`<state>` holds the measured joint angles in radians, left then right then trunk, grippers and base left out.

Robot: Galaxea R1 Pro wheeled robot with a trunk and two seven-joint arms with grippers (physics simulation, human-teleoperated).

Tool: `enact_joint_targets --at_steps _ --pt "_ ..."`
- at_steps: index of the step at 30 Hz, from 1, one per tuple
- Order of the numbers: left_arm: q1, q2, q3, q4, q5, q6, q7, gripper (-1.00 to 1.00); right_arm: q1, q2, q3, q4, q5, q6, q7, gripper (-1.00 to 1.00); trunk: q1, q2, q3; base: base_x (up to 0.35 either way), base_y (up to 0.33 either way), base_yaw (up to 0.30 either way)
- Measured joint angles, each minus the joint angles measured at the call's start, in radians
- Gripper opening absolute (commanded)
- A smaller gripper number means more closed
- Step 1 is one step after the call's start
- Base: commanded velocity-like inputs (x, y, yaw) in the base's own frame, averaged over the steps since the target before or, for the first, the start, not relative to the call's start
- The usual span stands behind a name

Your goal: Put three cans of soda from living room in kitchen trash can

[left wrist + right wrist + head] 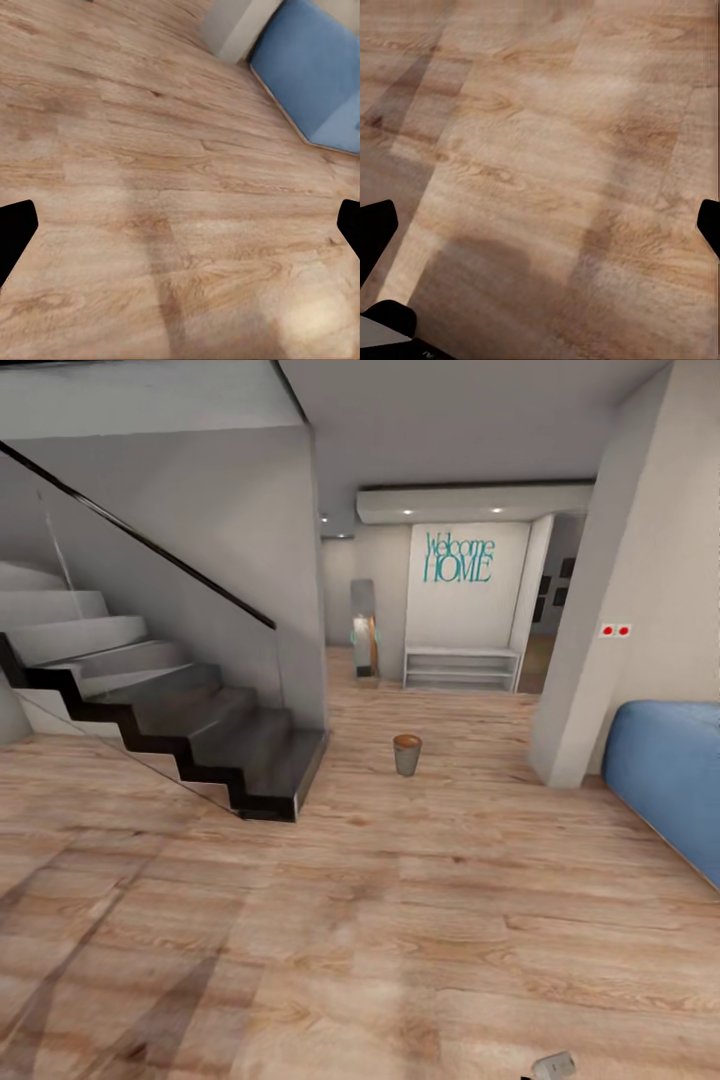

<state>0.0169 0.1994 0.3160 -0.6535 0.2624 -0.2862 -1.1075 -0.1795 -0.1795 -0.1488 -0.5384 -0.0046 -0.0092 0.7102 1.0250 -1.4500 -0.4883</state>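
On the pale wood floor (420,920) ahead of us, out in the open between the staircase and a wall corner, stands the tash can (407,754): small, round, grey outside, brown within, upright, and well apart from us.

Item, soda cans: none to be seen in the bin's mouth from this far off, none on the floor, none in either gripper. We judge the fetching step is in hand and no can is yet collected.

Item, left gripper (180,225): fingers spread wide, dark tips at the two edges of the left wrist view, bare boards between them, nothing held.

Item, right gripper (540,229): likewise spread wide over bare boards, nothing held.

Item, blue sofa (672,785): at the right edge of the head view, beyond the wall corner (590,640); its corner also shows in the left wrist view. We take it to mark the living room side.

Item, staircase (170,715): dark treads with a glass balustrade, at the left.

Item, hallway beyond: a white low shelf (462,668) under the teal "Welcome HOME" lettering (458,558).

Next move, as we judge it: turn the base right, toward the sofa, and search that room for the cans, keeping both grippers apart for a first pick. The bin's place should be remembered for the return trip.
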Motion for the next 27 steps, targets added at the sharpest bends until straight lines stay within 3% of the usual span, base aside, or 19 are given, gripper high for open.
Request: enact_joint_targets --at_steps 27 --pt "0.000 -0.001 0.000 0.000 0.000 0.000 0.001 1.00 0.000 0.000 0.000 0.000 0.000 0.000 0.000 1.00 0.000 0.000 -0.003 0.347 0.000 -0.020"
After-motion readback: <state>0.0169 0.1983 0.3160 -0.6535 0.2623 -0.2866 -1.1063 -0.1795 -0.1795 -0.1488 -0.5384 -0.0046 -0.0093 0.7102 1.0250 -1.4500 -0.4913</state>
